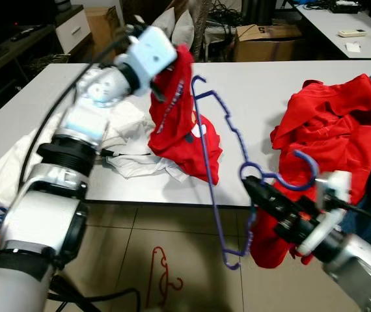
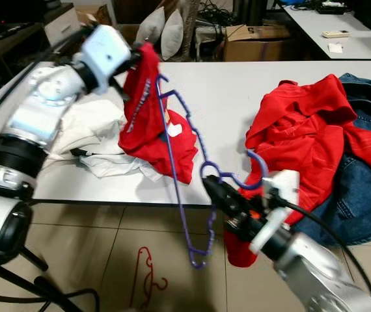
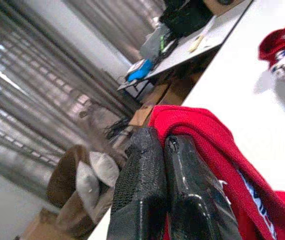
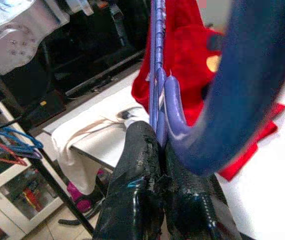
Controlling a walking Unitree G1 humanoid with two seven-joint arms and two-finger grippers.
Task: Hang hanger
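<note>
My left gripper [image 1: 172, 65] is shut on the top of a red shirt [image 1: 182, 123], holding it up over the white table [image 1: 257, 91]; the shirt's lower part rests on the table. In the left wrist view the black fingers [image 3: 152, 200] pinch red cloth [image 3: 217, 150]. My right gripper [image 1: 254, 185] is shut on a blue-purple hanger [image 1: 215, 162] at the neck, just below its hook [image 1: 299, 172]. The hanger hangs tilted in front of the table, one end close to the lifted shirt. The right wrist view shows the fingers [image 4: 142, 190] clamped on the hanger [image 4: 157, 75].
A pile of red clothes [image 1: 335, 123] on blue jeans [image 2: 361, 188] lies at the table's right. White cloth [image 1: 123, 140] lies at the left edge. A red hanger [image 1: 163, 273] lies on the tiled floor. Boxes [image 1: 263, 42] and another table [image 1: 348, 26] stand behind.
</note>
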